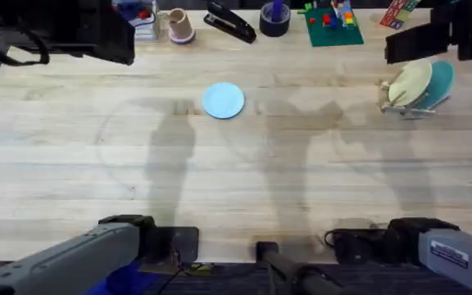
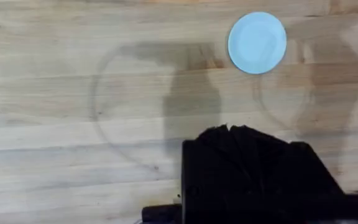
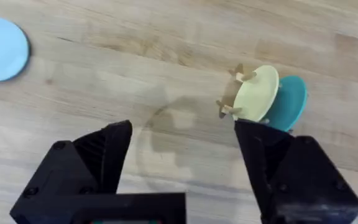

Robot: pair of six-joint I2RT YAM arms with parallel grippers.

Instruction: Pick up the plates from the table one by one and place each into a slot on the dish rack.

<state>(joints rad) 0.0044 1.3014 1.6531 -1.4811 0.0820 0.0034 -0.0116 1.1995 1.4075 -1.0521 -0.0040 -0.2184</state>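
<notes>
Blue plate (image 1: 223, 101) lies flat on the table (image 1: 72, 164), well in from the far edge; it's thin, smooth and pale, so the fingers could skid off its rim. Rack (image 1: 406, 104) near the far right corner holds cream and teal plates. Right gripper (image 3: 182, 165) is spread wide; left gripper is shut.

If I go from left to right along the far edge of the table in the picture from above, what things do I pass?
Pink-bottomed cup → black stapler → dark tape roll → green brick baseplate with bricks → and, a little nearer, the dish rack holding the cream plate and teal plate.
</notes>
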